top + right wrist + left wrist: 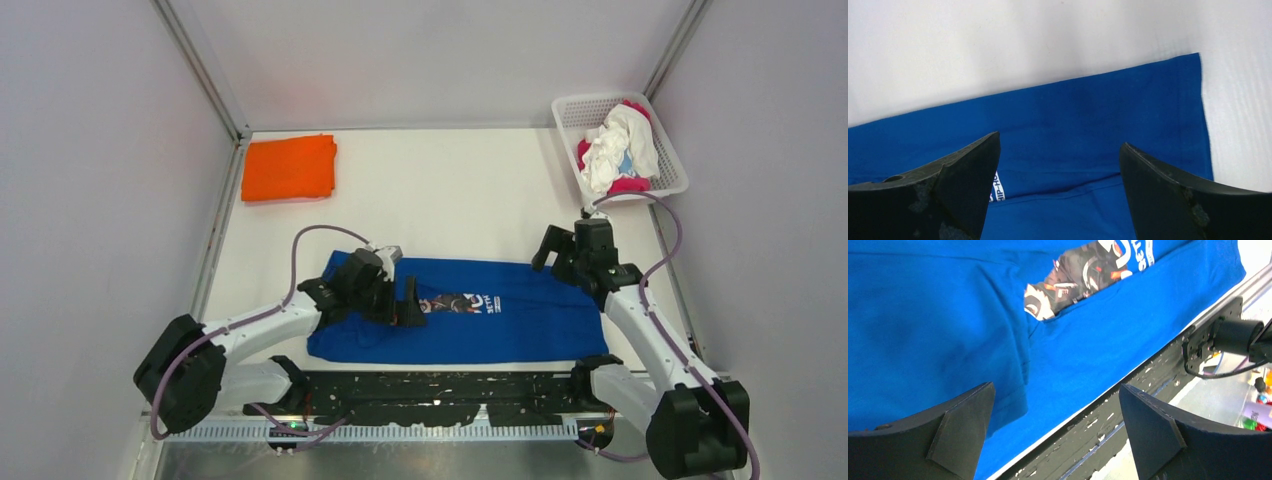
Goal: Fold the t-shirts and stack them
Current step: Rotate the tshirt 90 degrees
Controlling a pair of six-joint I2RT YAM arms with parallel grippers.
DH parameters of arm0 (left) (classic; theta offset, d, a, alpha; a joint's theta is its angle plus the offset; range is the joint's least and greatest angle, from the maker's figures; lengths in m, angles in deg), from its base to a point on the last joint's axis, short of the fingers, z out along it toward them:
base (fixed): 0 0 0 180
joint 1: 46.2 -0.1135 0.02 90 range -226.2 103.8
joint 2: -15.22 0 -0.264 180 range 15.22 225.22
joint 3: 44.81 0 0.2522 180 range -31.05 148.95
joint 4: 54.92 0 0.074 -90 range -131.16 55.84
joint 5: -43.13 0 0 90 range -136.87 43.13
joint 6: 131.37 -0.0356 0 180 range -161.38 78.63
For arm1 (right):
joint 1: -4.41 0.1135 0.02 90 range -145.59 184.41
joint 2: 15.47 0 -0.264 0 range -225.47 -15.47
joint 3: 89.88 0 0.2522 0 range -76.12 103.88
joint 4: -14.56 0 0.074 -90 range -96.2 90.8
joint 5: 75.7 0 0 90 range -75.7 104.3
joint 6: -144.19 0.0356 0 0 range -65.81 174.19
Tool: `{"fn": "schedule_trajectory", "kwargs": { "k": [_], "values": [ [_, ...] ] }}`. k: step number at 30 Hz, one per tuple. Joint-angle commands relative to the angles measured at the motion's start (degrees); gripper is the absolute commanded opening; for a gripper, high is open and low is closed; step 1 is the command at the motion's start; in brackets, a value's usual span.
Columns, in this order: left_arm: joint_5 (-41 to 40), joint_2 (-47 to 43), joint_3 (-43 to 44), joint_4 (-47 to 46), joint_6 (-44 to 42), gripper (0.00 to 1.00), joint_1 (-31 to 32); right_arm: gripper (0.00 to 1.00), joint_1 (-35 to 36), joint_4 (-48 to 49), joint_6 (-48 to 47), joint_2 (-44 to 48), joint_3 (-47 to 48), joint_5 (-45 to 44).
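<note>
A royal blue t-shirt lies flat near the table's front, folded lengthwise into a long band, its cartoon print facing up. My left gripper hovers open over the shirt's left half; in the left wrist view its fingers stand wide apart with nothing between them, above the blue cloth and print. My right gripper is open above the shirt's right end, over a fold line in the blue fabric. A folded orange t-shirt rests at the back left.
A white lattice basket at the back right holds crumpled white and magenta t-shirts. A black rail runs along the near table edge just below the blue shirt. Grey walls enclose the table on three sides.
</note>
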Motion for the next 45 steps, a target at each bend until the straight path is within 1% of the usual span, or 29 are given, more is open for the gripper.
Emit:
{"fn": "schedule_trajectory", "kwargs": {
  "k": [1,3,4,7,10,13,16,17,18,19,21,23,30,32,35,38,41,43,45],
  "values": [
    [-2.7,3.9,-3.2,-3.5,1.8,1.00,0.3,0.95,0.1,7.7,-0.2,-5.8,0.5,8.0],
    [-7.4,6.2,-3.6,-2.5,2.0,1.00,-0.4,0.95,0.1,9.0,-0.5,-9.3,0.5,9.4],
    [-8.5,7.6,-3.1,-1.7,2.4,1.00,-1.3,0.95,0.1,10.0,-0.8,-11.2,0.4,9.9],
    [-10.5,12.9,-0.2,0.4,4.8,1.00,-6.4,0.95,0.0,10.9,-2.0,-15.0,0.5,12.2],
    [-8.8,17.7,3.3,0.4,6.7,1.00,-13.0,0.96,0.1,11.0,-2.7,-16.6,0.3,12.4],
    [-8.9,23.3,10.9,1.5,7.1,1.00,-18.1,0.95,0.1,11.9,-2.6,-17.0,-1.1,13.3],
    [-10.0,30.8,23.6,6.3,7.6,1.00,-20.1,0.95,0.4,12.4,-2.1,-16.9,-3.2,15.3],
    [-9.8,33.8,29.5,9.5,8.5,1.00,-20.3,0.96,0.6,12.3,-2.0,-16.6,-3.7,16.0],
    [-8.8,37.2,37.5,13.3,9.0,1.00,-20.4,0.95,1.0,12.1,-2.0,-16.4,-4.4,18.0],
    [-8.1,40.3,42.7,15.4,9.9,1.00,-20.4,0.95,2.0,11.8,-1.9,-15.7,-4.9,18.8],
    [-5.7,47.2,51.8,16.7,12.4,1.00,-20.4,0.95,4.1,11.4,-1.4,-14.2,-6.0,19.0],
    [-4.4,52.2,58.2,16.5,15.8,1.00,-20.4,0.95,6.5,10.6,-1.1,-13.6,-6.6,18.8],
    [4.2,67.2,75.0,9.8,26.9,1.00,-19.4,0.95,14.8,11.9,2.7,-15.2,-9.2,22.6],
    [4.2,69.9,79.4,9.0,29.5,1.00,-18.6,0.95,18.9,12.6,4.2,-14.8,-10.1,23.7],
    [3.4,73.0,84.2,6.2,32.8,1.00,-17.1,0.95,22.7,12.7,5.8,-13.3,-10.6,24.8],
    [4.0,78.9,93.3,4.9,36.6,1.00,-15.8,0.96,27.3,11.0,6.6,-10.3,-9.8,24.8],
    [2.2,85.1,102.4,2.5,40.1,1.00,-13.9,0.95,29.1,9.1,5.8,-7.7,-9.2,23.9],
    [1.3,88.5,105.5,-2.8,44.0,1.00,-13.0,0.95,29.9,9.5,5.4,-6.6,-9.3,25.1],
    [0.5,91.6,107.8,-6.1,46.9,1.00,-12.6,0.95,30.4,10.6,4.8,-6.3,-9.5,26.6]
  ]
}}
